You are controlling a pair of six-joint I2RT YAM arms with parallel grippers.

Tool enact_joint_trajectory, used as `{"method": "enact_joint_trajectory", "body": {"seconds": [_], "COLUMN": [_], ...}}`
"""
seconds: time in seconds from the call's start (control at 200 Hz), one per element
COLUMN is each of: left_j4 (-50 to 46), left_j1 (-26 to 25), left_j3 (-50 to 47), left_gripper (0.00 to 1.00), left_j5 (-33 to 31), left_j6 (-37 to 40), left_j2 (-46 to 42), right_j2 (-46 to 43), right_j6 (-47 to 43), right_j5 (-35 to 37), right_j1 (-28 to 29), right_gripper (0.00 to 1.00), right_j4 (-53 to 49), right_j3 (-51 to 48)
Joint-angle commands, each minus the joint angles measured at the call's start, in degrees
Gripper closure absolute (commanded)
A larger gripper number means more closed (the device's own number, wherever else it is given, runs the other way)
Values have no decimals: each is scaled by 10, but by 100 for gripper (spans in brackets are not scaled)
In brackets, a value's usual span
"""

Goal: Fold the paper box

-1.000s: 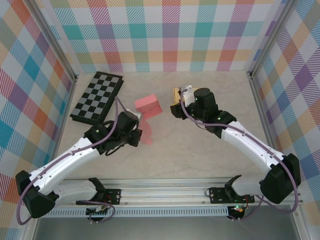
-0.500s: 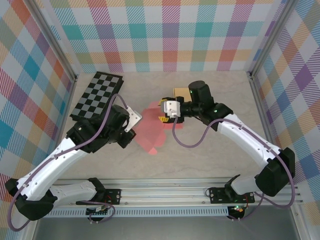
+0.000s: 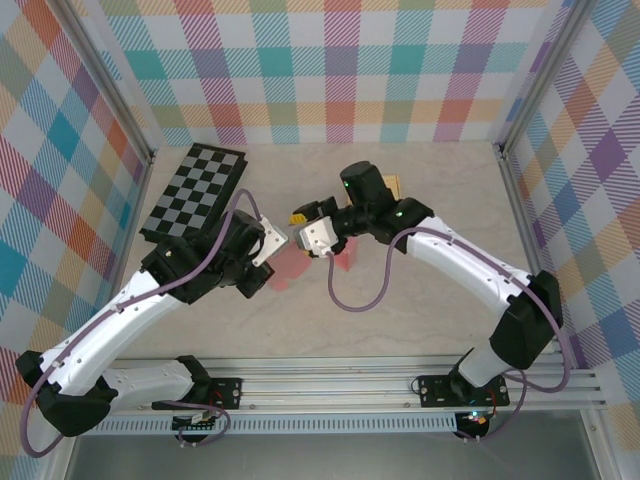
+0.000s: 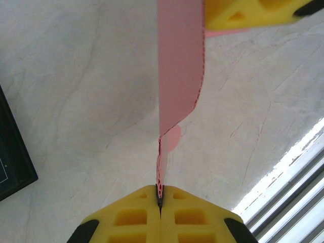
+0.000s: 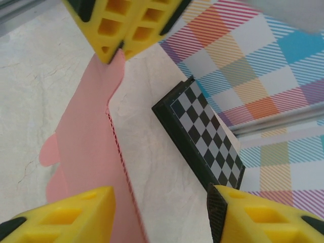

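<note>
While the left pincer (image 4: 160,195) is closed tightly on a thin edge of the pink paper box (image 4: 179,61), the right pincer (image 5: 161,202) stands with its 2 yellow fingers well apart. The paper is seen edge-on from the left wrist. It runs from the closed tips up past 1 finger (image 4: 248,12) of the right pincer, out of the top of the view. A small round tab sticks out of the sheet near the left pincer.

From the right wrist, the paper passes between the 2 open fingers, close beside the one on the left of that view, and the other finger is apart from it. I cannot tell if the paper touches the near finger there.

From above, the paper box is near the middle of the desk (image 4: 76,76), between both pincers, and it looks flat, not formed into a box. A black and white chessboard (image 5: 207,142) lies on the desk behind the left arm, near the checked wall (image 3: 340,60).
</note>
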Motion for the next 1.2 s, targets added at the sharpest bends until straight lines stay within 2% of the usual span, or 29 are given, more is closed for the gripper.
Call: {"method": "enact_joint_trajectory", "body": {"seconds": [0.0,0.12,0.22,0.255,0.32,0.47,0.535,0.615,0.705,0.78,0.855,0.975,1.105,1.195], "left_j4": [8,17,26,30,46,104,125,141,139,113,86,94,127,149], "left_j1": [-11,-12,-12,-12,-12,-7,3,23,53,88,135,214,285,309], "left_j3": [4,-5,-11,-14,-20,-54,-66,-71,-62,-39,-14,-4,1,11], "left_gripper": [100,100,100,97,85,44,34,29,24,20,19,17,15,14], "left_j5": [11,8,0,-6,-20,-87,-102,-107,-140,-191,-195,-143,-71,-36], "left_j6": [2,-4,-10,-14,-25,-71,-96,-130,-180,-236,-278,-328,-360,-369], "left_j2": [-4,-9,-13,-16,-26,-87,-119,-150,-157,-135,-101,-51,6,57], "right_j2": [17,18,13,11,9,-14,-33,-56,-80,-95,-107,-105,-75,-48], "right_j6": [-52,-56,-43,-35,-17,66,109,163,239,340,451,560,601,604], "right_j5": [15,26,27,31,41,51,52,54,74,86,80,81,41,20], "right_j1": [16,27,27,27,27,15,4,-12,-28,-48,-74,-85,-85,-85], "right_gripper": [52,69,93,100,100,100,100,100,100,100,100,100,100,100], "right_j4": [-25,-18,-12,-10,-8,55,112,187,296,399,507,624,717,757], "right_j3": [20,10,1,-1,-5,-55,-95,-145,-200,-242,-283,-329,-375,-393]}}
